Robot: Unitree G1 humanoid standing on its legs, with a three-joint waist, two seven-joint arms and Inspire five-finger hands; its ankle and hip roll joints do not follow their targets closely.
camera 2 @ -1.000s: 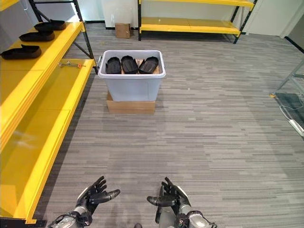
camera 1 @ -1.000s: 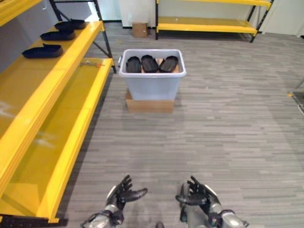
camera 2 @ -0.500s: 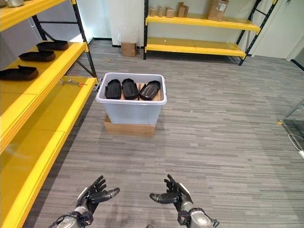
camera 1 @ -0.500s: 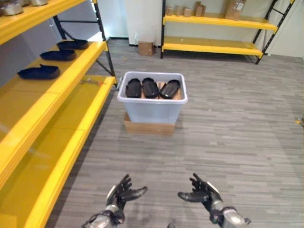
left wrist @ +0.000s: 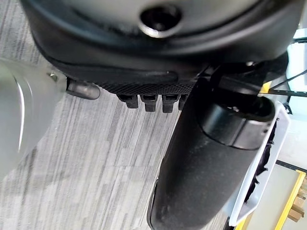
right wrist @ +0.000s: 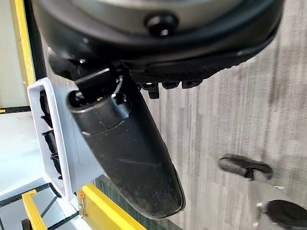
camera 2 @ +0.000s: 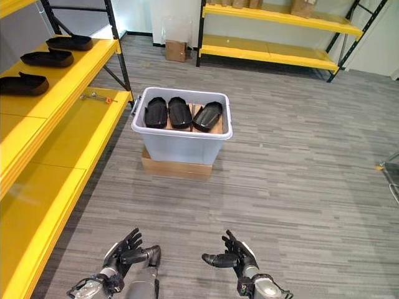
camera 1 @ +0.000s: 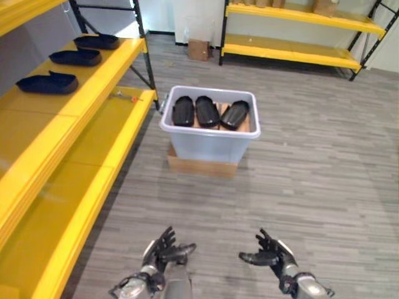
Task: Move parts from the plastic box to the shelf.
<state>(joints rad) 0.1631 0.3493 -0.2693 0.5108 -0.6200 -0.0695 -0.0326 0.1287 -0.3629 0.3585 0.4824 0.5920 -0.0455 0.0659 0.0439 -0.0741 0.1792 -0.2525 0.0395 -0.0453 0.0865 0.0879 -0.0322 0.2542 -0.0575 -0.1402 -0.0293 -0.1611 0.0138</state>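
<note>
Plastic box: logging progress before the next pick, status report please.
Left hand and right hand open, empty, well above the floor. Plastic box ahead on a cardboard base, three black parts inside. Three parts on the yellow shelf.

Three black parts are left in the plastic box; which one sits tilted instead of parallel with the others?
The part on the box's right side. It leans at an angle toward the middle part, while that one and the left part lie roughly parallel.
</note>
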